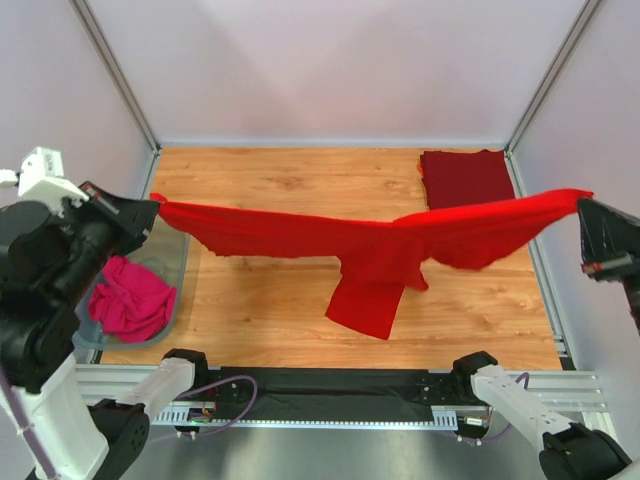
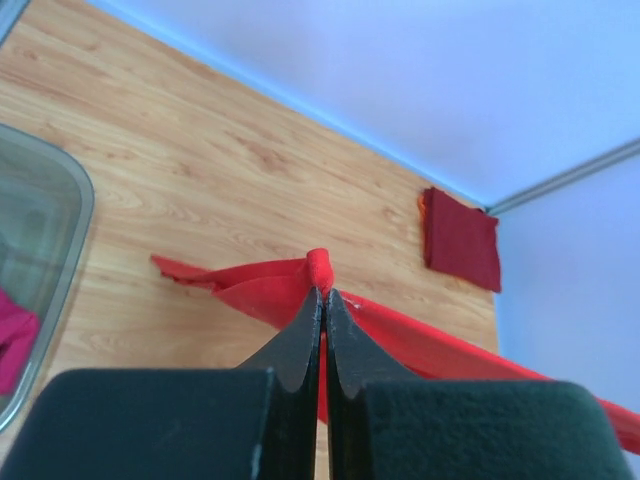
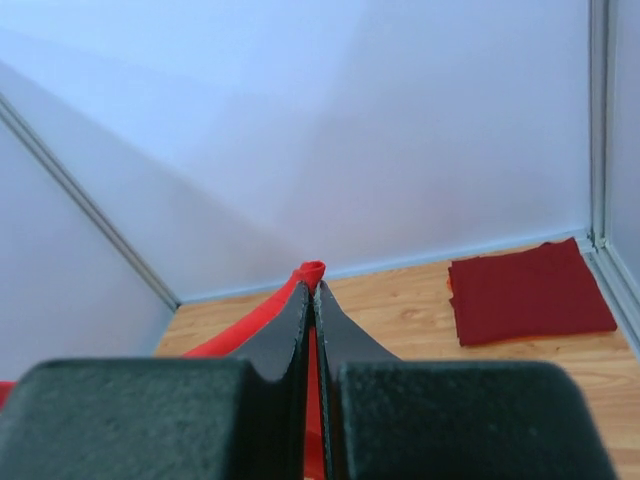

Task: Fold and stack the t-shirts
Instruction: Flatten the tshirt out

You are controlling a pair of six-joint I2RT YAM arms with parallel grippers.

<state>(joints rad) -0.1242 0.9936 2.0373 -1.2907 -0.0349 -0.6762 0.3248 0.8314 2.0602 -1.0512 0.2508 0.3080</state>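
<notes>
Worktop [image 1: 280, 190]: light wood-grain board, bare across its middle.
Room: pale lilac walls [image 1: 330, 70] on three sides, with metal posts [image 1: 115, 70] at the far corners.
Maroon t-shirt [image 1: 465, 178]: folded flat in the far right corner.
Bright red t-shirt [image 1: 370, 245]: held in the air, stretched leftward from just in front of the maroon t-shirt; its middle sags and a flap hangs down.
Left end effector [image 2: 322, 300]: pressed together, pinching the red cloth's end well left of the maroon t-shirt.
Right end effector [image 3: 312, 290]: pressed together, pinching the other end, near the maroon t-shirt.
Clear bin [image 1: 183, 262]: well left of the maroon t-shirt, holding crumpled pink cloth [image 1: 130, 300].
</notes>
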